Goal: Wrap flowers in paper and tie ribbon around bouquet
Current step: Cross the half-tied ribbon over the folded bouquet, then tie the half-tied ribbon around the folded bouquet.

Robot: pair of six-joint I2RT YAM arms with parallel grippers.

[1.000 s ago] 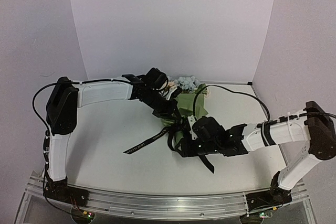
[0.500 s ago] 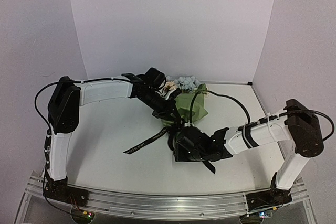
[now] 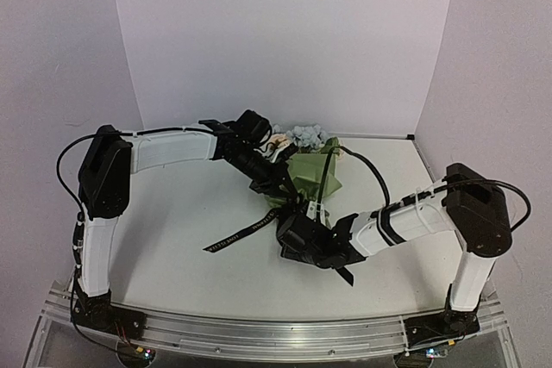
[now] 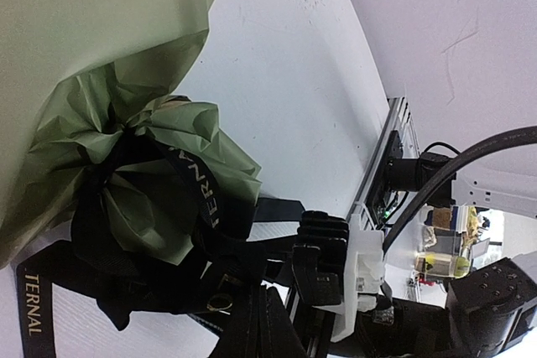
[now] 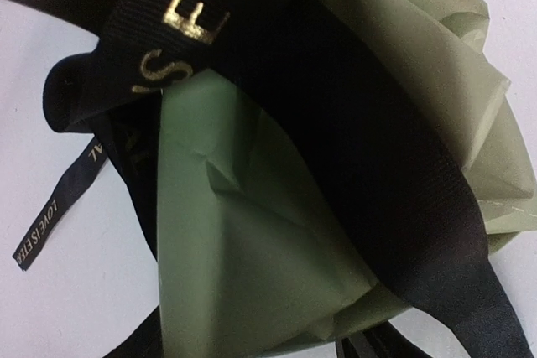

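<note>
The bouquet lies mid-table: cream and pale blue flowers [image 3: 306, 136] stick out of a cone of olive-green paper [image 3: 315, 174] toward the back wall. The black ribbon [image 3: 235, 234] is looped round the cone's narrow end, with one lettered tail trailing left and another toward the front. My left gripper [image 3: 278, 190] is at that bunched neck, shut with ribbon [image 4: 200, 194] massed at its tips [image 4: 252, 320]. My right gripper [image 3: 289, 237] is pressed close to the stem end. Its wrist view shows paper [image 5: 252, 241] and ribbon [image 5: 210, 6], with its fingertips at the bottom edge.
White walls close in the back and both sides. The metal rail [image 3: 259, 333] with the arm bases runs along the near edge. A black cable [image 3: 373, 170] from the right arm arcs over the table beside the bouquet.
My right arm has swung left and its gripper has moved in toward the bouquet's stem end. The left arm and the bouquet have stayed almost still.
</note>
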